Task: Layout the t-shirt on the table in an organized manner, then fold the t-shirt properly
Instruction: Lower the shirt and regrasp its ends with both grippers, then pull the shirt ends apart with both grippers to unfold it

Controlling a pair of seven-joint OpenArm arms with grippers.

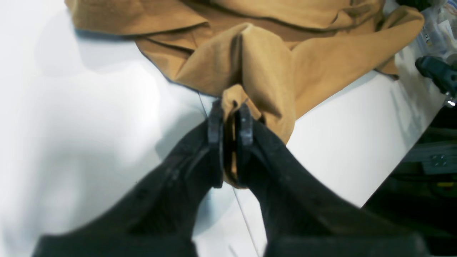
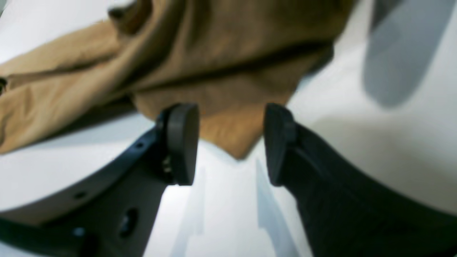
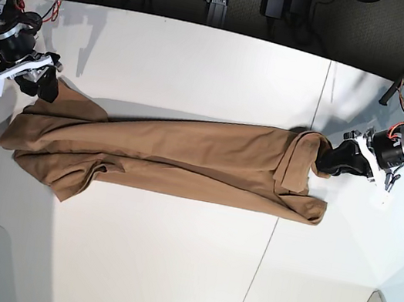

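1. A wide white counter (image 3: 165,270) fills the base view, with a thin dark seam running from far to near right of its middle; cables and dark gear sit along its far edge.
2. The t-shirt (image 3: 185,160) lies stretched in a long rumpled band from left to right across the counter's middle, its right end crossing the seam.
3. Its left end spreads in loose folds and points toward the near left; its right end is bunched into a raised fold at the far corner, with a flat corner lying nearer.
4. The left fingers (image 1: 230,117), at the right of the base view, stand nearly together with a tuck of tan cloth pinched between them, so they hold the shirt's bunched right end.
5. In the left wrist view the cloth rises from that pinch into a ridge, and the rest of the shirt lies flat on the counter beyond it.
6. The right fingers (image 2: 230,142), at the left of the base view, stand well apart and hold nothing.
7. In the right wrist view a pointed corner of the shirt lies on the counter in the gap between them, touching neither pad as far as the blurred picture shows.
8. In the base view this arm's end sits at the far left corner of the shirt.
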